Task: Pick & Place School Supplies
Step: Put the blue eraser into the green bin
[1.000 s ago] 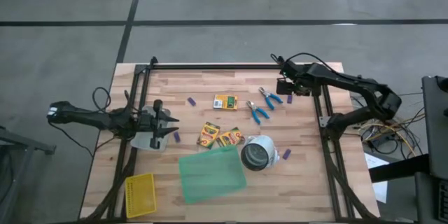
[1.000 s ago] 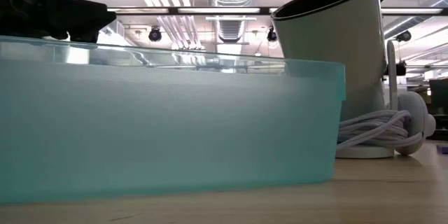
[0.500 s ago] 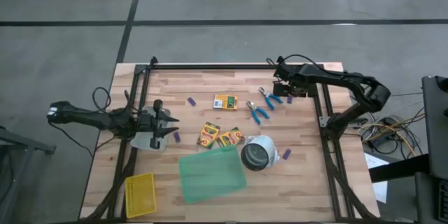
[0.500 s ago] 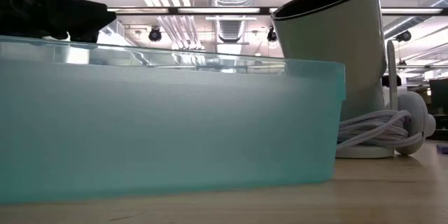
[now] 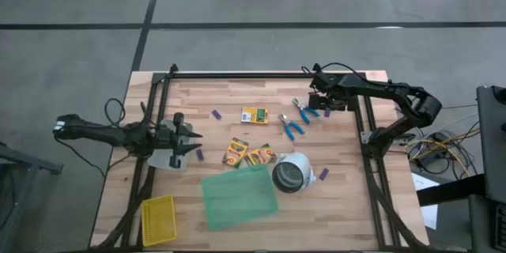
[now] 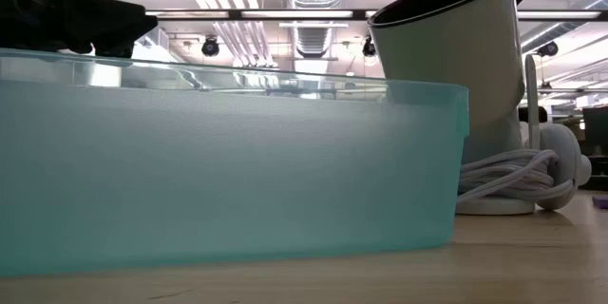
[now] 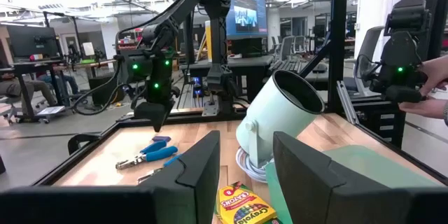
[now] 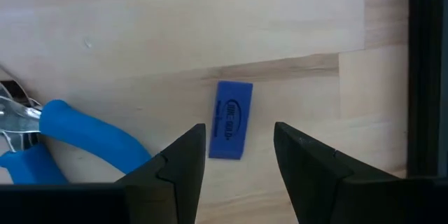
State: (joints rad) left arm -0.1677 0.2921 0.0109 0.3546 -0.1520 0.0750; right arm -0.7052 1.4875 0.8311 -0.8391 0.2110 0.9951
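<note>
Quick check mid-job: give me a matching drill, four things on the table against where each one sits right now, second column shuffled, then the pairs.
Things:
1. blue eraser
2. yellow mesh basket
3. white cup
4. left gripper

Places:
A. standing with its mouth tilted up beside the green bin
B. just ahead of the right gripper, whose jaws stand apart
C. at the table's near-left corner
D. over the left side, by a small purple piece

Pairs: 1-B, 2-C, 3-A, 4-D
</note>
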